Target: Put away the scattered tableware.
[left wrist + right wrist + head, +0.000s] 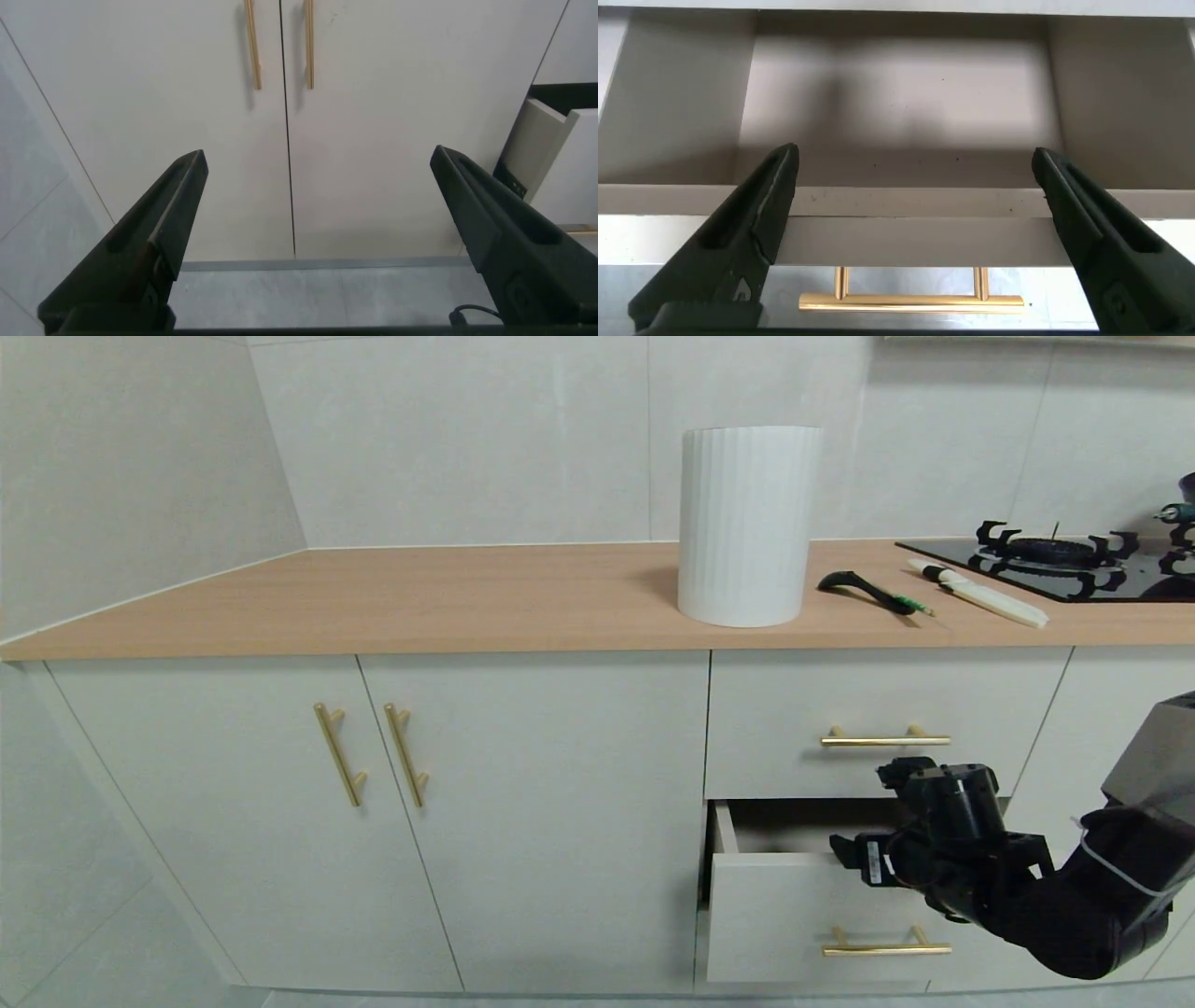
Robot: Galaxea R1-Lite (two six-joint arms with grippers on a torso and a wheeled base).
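Observation:
On the wooden countertop point(420, 597) lie a black utensil with a green tip point(866, 589) and a cream-white knife-like utensil point(982, 596), both to the right of a tall white ribbed container point(747, 523). Below them the lower drawer point(794, 905) is pulled out. My right gripper point(873, 814) is at the drawer's top front edge, open and holding nothing. In the right wrist view the right gripper point(910, 191) spans the bare drawer interior point(896, 112), above its gold handle point(910, 301). My left gripper point(318, 182) is open and faces the cupboard doors point(392, 140).
A black gas hob point(1055, 560) sits at the countertop's right end, just beyond the utensils. A shut upper drawer point(887, 723) is above the pulled-out one. Double cupboard doors with gold handles point(373, 765) stand to the left. A tiled wall runs behind and along the left.

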